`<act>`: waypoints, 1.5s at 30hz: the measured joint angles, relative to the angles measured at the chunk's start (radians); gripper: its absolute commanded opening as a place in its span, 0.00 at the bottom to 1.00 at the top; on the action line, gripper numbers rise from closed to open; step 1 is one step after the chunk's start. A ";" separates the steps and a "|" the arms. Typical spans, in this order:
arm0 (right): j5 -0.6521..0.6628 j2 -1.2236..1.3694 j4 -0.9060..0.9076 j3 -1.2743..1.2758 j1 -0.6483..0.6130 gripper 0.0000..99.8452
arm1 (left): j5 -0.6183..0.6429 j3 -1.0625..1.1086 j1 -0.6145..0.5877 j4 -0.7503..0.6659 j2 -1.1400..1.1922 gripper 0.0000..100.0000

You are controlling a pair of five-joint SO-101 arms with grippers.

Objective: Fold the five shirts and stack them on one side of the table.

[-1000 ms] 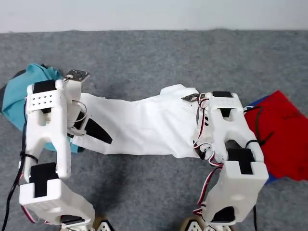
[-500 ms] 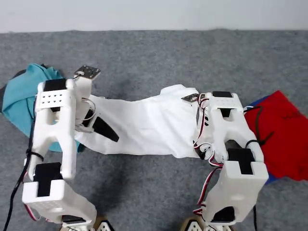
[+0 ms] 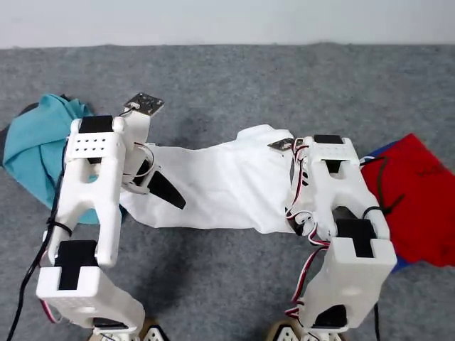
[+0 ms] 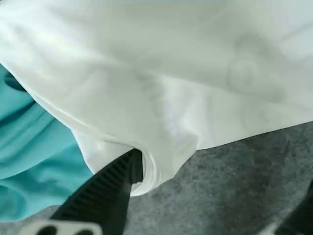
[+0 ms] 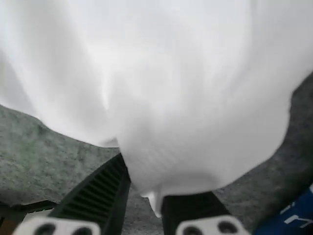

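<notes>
A white shirt [image 3: 220, 185] lies stretched across the grey table between my two arms. My left gripper [image 3: 160, 188] is at the shirt's left end, open. The shirt's hem [image 4: 151, 171] curls over the tip of one black finger [image 4: 110, 191], and the other finger [image 4: 301, 220] stands far off. My right gripper [image 5: 146, 196] is shut on the white shirt's right end [image 5: 186, 122], low over the table, under the right arm [image 3: 334, 192] in the high view. A teal shirt [image 3: 32, 153] lies crumpled at the far left, partly under the white one [image 4: 29, 156].
A red shirt [image 3: 419, 199] lies at the right edge with a blue one [image 3: 387, 149] peeking out beneath it. Bare grey carpet [image 3: 234, 85] stretches behind the shirts and in front between the arm bases [image 3: 213, 284].
My left arm has moved right and slightly toward the back, but the white shirt's left end has stayed in place. The right arm has stayed still.
</notes>
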 measured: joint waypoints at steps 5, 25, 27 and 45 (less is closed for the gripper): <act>0.000 0.000 0.000 0.000 0.000 0.01 | -0.014 0.014 0.000 -0.002 0.000 0.25; 0.000 0.000 0.028 0.000 0.000 0.01 | -0.014 0.040 0.000 0.069 -0.009 0.01; 0.000 0.000 0.041 0.000 0.000 0.01 | -0.014 0.040 0.000 0.092 -0.009 0.01; 0.130 -0.356 0.092 0.245 0.123 0.01 | -0.135 0.044 -0.292 0.196 -0.009 0.01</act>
